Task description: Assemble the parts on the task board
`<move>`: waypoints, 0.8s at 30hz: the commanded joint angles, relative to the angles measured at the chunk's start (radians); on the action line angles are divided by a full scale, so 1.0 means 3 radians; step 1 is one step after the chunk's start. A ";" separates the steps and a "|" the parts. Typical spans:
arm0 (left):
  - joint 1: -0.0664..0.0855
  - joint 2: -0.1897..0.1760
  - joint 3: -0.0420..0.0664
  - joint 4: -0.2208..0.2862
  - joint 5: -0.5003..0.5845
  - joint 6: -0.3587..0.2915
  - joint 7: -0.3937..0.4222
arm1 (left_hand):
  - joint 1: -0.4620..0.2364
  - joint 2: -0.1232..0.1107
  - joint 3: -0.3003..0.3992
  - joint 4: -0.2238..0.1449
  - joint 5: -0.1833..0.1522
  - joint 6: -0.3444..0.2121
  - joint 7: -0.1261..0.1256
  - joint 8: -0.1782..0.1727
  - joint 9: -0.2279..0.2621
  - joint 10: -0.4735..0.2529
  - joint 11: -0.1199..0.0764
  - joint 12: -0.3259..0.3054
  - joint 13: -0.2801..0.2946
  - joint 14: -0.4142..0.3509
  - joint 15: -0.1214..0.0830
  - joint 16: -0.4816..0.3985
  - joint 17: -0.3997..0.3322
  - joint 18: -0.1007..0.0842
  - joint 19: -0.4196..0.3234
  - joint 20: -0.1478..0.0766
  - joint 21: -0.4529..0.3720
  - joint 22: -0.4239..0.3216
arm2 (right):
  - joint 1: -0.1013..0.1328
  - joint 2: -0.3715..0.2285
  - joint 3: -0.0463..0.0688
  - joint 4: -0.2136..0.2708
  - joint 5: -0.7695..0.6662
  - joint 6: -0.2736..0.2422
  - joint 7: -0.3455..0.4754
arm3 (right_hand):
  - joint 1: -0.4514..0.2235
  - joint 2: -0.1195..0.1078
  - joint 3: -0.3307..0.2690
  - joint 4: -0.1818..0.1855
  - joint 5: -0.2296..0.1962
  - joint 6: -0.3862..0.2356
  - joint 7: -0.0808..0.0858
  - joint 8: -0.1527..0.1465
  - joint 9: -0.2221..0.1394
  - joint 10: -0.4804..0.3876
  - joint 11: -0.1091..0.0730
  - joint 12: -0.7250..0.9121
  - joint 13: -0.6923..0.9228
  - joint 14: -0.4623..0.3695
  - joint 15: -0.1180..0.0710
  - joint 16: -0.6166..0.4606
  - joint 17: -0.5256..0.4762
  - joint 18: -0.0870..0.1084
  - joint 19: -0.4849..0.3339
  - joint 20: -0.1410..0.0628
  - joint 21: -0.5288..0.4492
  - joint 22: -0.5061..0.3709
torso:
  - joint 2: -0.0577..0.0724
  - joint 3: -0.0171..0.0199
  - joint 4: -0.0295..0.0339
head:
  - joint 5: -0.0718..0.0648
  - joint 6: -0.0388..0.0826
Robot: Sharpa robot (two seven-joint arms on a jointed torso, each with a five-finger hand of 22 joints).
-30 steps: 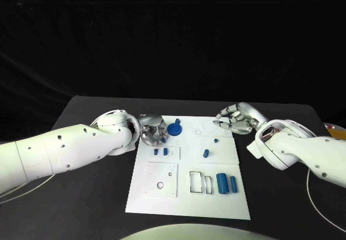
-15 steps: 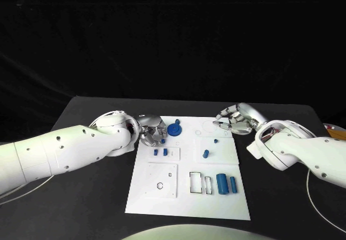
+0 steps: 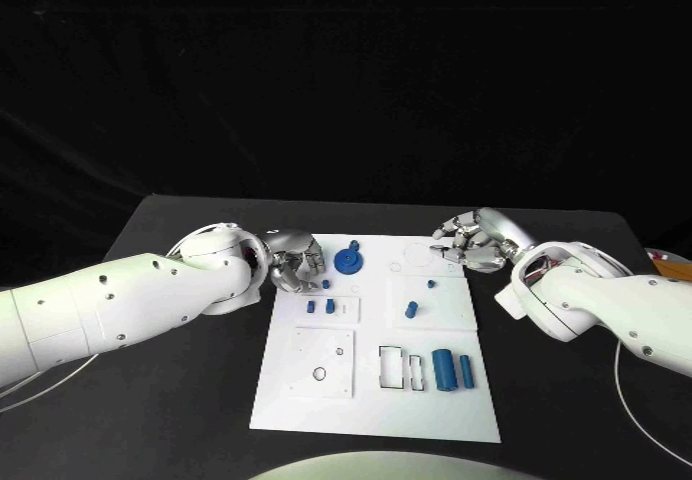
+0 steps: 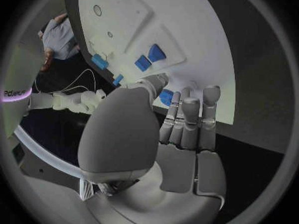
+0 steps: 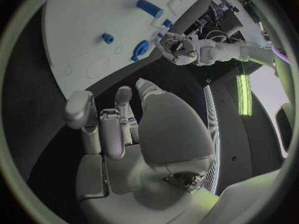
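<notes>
Hovering at the task board's (image 3: 378, 400) left edge, the left hand (image 3: 294, 262) holds nothing, fingers extended, beside the blue disc part (image 3: 348, 262); right hand (image 3: 470, 242) hovers at the board's far right corner, fingers curled, empty

task board (image 3: 378, 400) at table (image 3: 173, 400) centre | round part (image 3: 348, 262) at board's 11 o'clock, left hand (image 3: 294, 262) just beside it at 9 | right hand (image 3: 470, 243) over board's 1 o'clock corner | two cylinder parts (image 3: 453, 369) side by side at 5 o'clock | two small parts (image 3: 320, 305) at 10 o'clock
</notes>
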 commanded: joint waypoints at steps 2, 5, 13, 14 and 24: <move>0.0002 -0.0090 0.0026 0.0009 0.0643 -0.0182 0.0353 | 0.0001 0.0067 -0.0075 0.0086 0.0009 0.0048 0.0000 0.0013 0.0027 -0.0028 0.0009 0.0062 -0.0005 -0.0007 0.0006 0.0002 -0.0035 0.0096 -0.0131 0.0003 -0.0134 -0.0144 | -0.0003 0.0002 0.0000 -0.0039 -0.0307 0.0313 0.0035 | 0.0179 -0.0115 0.0261 -0.0003 -0.0116 0.0093 0.0011 0.0018 -0.0023 -0.0242 -0.0002 -0.0829 -0.0687 0.0065 -0.0007 -0.0068 -0.0103 0.0037 -0.0018 0.0009 -0.0099 -0.0050 | -0.0002 0.0003 0.0001 | -0.0032 0.0019; 0.0004 -0.0151 0.0036 -0.0010 0.1117 -0.0309 0.0606 | -0.0079 0.0090 -0.0164 0.0165 0.0004 0.0192 -0.0005 0.0086 0.0062 0.0028 -0.0002 0.0124 -0.0003 -0.0113 0.0001 -0.0092 -0.0307 0.0151 -0.0343 0.0001 -0.0380 -0.0411 | -0.0003 0.0006 0.0000 -0.0050 -0.0585 0.0455 0.0035 | 0.0246 -0.0229 0.0458 -0.0023 -0.0187 0.0167 0.0031 0.0007 -0.0047 -0.0169 0.0040 -0.1409 -0.1229 0.0082 0.0023 -0.0062 -0.0080 0.0033 0.0009 0.0033 -0.0102 -0.0028 | -0.0006 0.0007 0.0003 | -0.0060 0.0030; 0.0005 -0.0272 0.0043 -0.0007 0.2927 -0.0414 0.1174 | -0.0099 0.0163 -0.0226 0.0160 0.0007 0.0204 -0.0052 0.0094 0.0074 0.0244 -0.0061 0.0399 0.0081 -0.0547 -0.0046 -0.0666 -0.0871 0.0145 -0.0447 -0.0030 -0.0875 -0.0731 | -0.0011 0.0018 0.0000 -0.0007 -0.1591 0.0697 -0.0053 | 0.0268 -0.0354 0.0649 -0.0138 -0.0152 0.0246 0.0009 -0.0028 -0.0083 -0.0083 0.0063 -0.1898 -0.1747 0.0110 0.0053 -0.0026 -0.0004 0.0020 0.0054 0.0038 -0.0045 0.0051 | 0.0002 -0.0003 -0.0002 | -0.0091 0.0054; 0.0005 -0.0292 0.0044 0.0003 0.3183 -0.0430 0.1249 | -0.0106 0.0171 -0.0229 0.0160 0.0010 0.0199 -0.0044 0.0096 0.0079 0.0167 -0.0047 0.0418 0.0094 -0.0637 -0.0028 -0.0759 -0.0912 0.0140 -0.0477 -0.0017 -0.0992 -0.0804 | -0.0015 0.0020 0.0000 0.0004 -0.1751 0.0737 -0.0088 | 0.0257 -0.0372 0.0655 -0.0149 -0.0157 0.0250 0.0009 -0.0031 -0.0086 -0.0094 0.0069 -0.1939 -0.1790 0.0112 0.0059 -0.0024 -0.0001 0.0019 0.0056 0.0039 -0.0043 0.0057 | 0.0001 -0.0003 -0.0003 | -0.0097 0.0051; 0.0004 -0.0396 0.0044 0.0123 0.4218 -0.0511 0.1578 | -0.0047 0.0227 -0.0212 0.0144 0.0024 0.0175 -0.0017 0.0103 0.0087 0.0077 -0.0020 0.0464 0.0104 -0.0743 0.0001 -0.0881 -0.0974 0.0142 -0.0482 0.0013 -0.1189 -0.0931 | -0.0046 0.0050 0.0000 0.0080 -0.2402 0.0878 -0.0316 | 0.0203 -0.0429 0.0642 -0.0178 -0.0187 0.0264 0.0050 -0.0047 -0.0099 -0.0127 0.0106 -0.2045 -0.1918 0.0113 0.0087 -0.0020 0.0008 0.0006 0.0081 0.0055 0.0002 0.0102 | 0.0003 -0.0002 0.0002 | -0.0117 0.0046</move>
